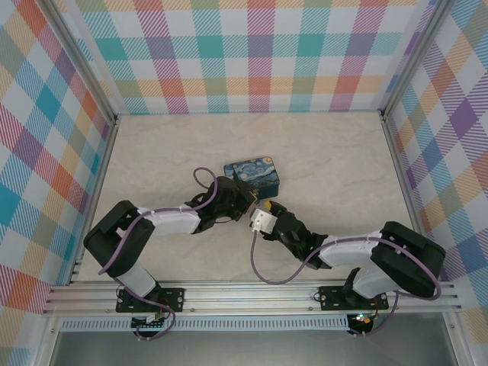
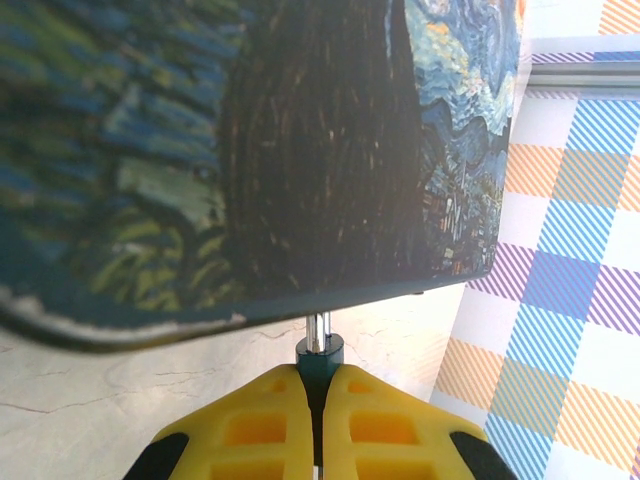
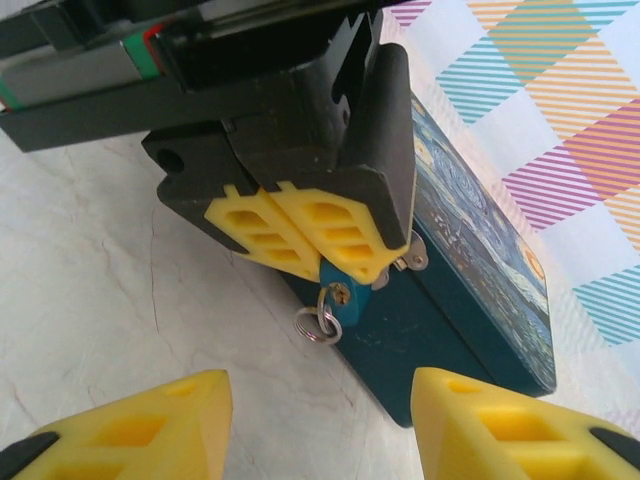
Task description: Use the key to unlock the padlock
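Note:
The padlock [image 3: 343, 302] is a tiny teal body hanging from the latch on the front of the painted tin [image 3: 480, 270]. My left gripper [image 3: 335, 268] is shut on its upper part. From the left wrist, the padlock [image 2: 321, 362] sits pinched between the yellow fingers [image 2: 260, 420], and its silver shackle [image 2: 317, 328] runs up under the tin's edge. Silver rings [image 3: 319, 324] dangle at the brass keyhole; the key itself is too small to make out there. My right gripper [image 3: 320, 425] stands open just in front of the padlock, holding nothing.
The tin [image 1: 254, 174] lies mid-table on the pale marble top [image 1: 328, 152], with both grippers [image 1: 248, 200] [image 1: 264, 210] meeting at its near side. Plaid walls [image 1: 46, 152] enclose the table on three sides.

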### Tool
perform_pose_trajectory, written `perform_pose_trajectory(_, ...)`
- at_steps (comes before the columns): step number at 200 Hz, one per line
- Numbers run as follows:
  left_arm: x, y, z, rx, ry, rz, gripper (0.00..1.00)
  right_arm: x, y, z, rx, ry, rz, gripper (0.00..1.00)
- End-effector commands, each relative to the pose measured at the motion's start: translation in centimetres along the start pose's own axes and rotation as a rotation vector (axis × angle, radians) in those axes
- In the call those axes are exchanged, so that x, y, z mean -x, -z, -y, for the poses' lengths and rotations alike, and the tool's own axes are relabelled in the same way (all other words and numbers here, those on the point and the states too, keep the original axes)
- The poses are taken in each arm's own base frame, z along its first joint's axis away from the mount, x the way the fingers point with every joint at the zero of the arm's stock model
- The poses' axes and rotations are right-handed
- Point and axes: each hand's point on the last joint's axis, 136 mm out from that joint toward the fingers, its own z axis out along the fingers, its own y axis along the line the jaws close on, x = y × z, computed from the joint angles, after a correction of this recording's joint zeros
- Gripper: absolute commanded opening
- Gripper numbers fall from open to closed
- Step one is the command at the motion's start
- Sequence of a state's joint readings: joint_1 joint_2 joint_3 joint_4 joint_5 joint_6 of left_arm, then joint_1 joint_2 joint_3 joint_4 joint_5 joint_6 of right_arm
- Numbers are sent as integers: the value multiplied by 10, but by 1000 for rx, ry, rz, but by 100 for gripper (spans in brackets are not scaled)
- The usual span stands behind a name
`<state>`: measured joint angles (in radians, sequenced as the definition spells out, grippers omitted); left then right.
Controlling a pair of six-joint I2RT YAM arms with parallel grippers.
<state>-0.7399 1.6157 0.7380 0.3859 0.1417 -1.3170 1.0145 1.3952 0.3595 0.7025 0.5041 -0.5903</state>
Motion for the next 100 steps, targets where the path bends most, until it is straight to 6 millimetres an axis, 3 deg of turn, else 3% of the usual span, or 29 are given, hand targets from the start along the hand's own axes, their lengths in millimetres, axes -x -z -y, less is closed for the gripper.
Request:
perform_pose_trajectory(1,-1,11,35,-91,-9,-9,0,28,-5,10,-33,-60,87,49)
perform_pose_trajectory(100,-1,13,37,-100,-8,-8,0,25,-20,21,-76,-143,107,38)
